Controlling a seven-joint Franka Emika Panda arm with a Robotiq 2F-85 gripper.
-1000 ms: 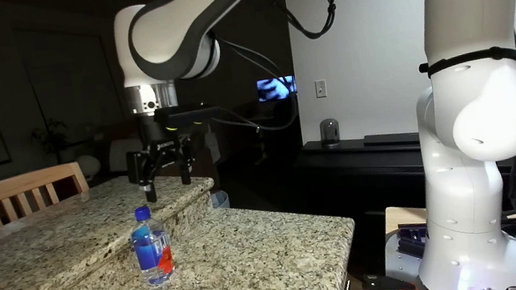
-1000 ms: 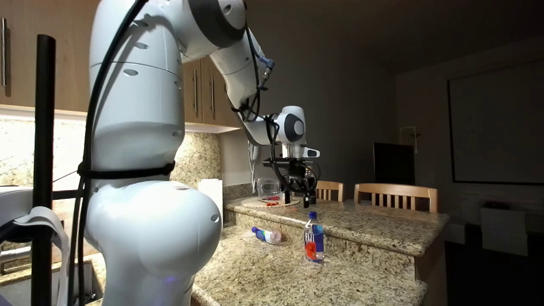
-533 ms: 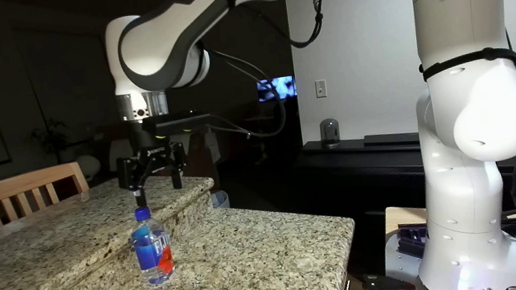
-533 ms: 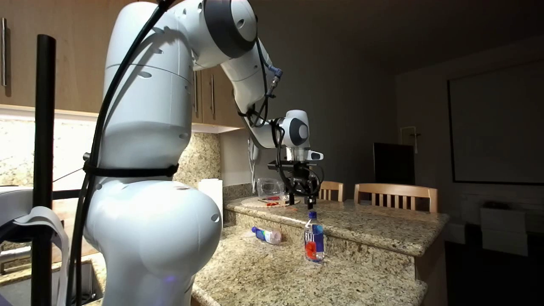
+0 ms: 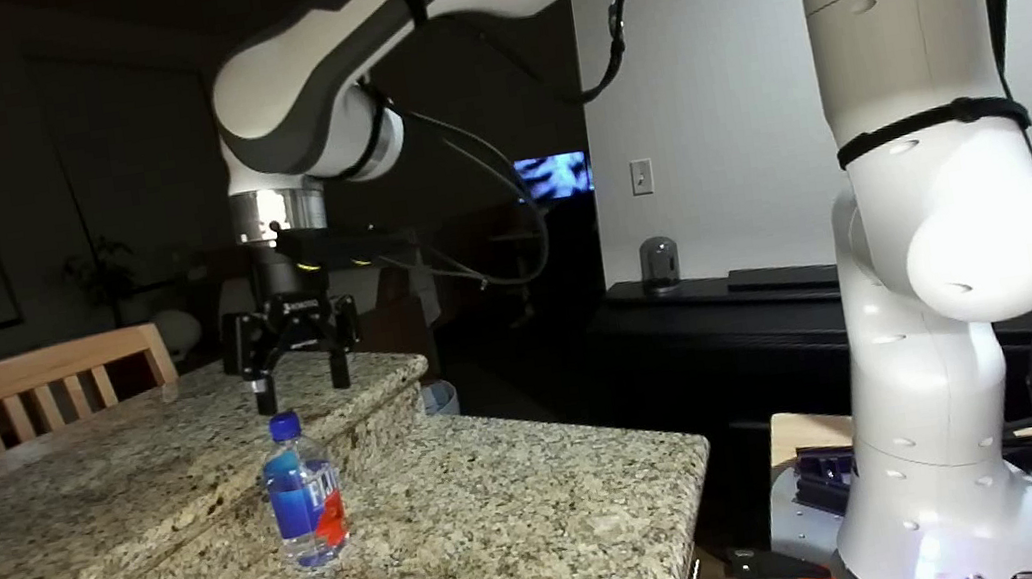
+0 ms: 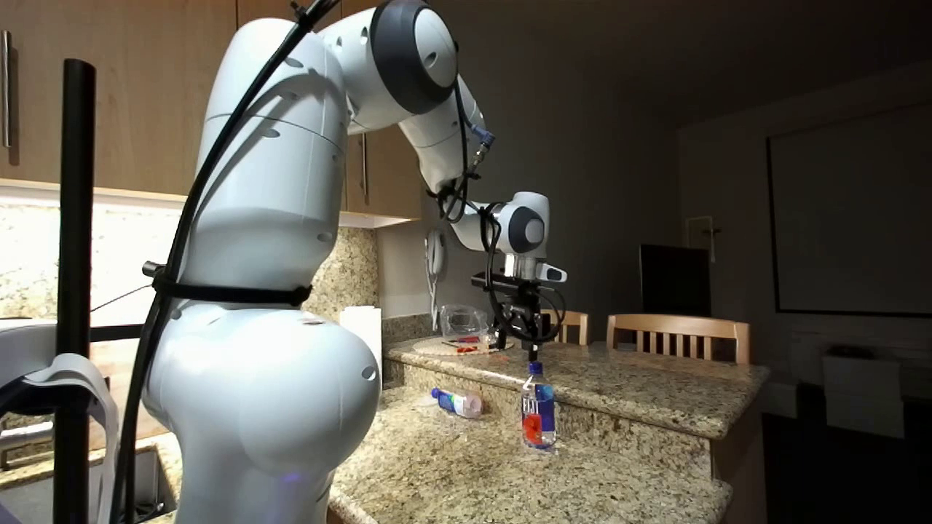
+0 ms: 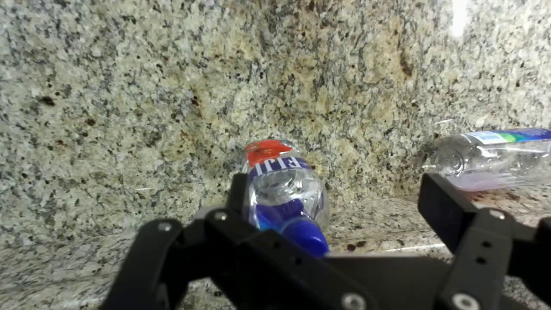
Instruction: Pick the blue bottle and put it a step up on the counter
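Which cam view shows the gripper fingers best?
Wrist view: the fingers of the gripper are close up and plainly spread, though the picture's edge crops the linkage behind them. Both exterior views show them apart too, but small and dark.

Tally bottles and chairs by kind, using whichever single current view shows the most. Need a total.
Bottles: 2 (upright FIJI bottle, lying bottle, both on the lower counter)
Chairs: 2 (half-hidden chair, more visible chair; only the backs show)
Total: 4, all in an exterior view
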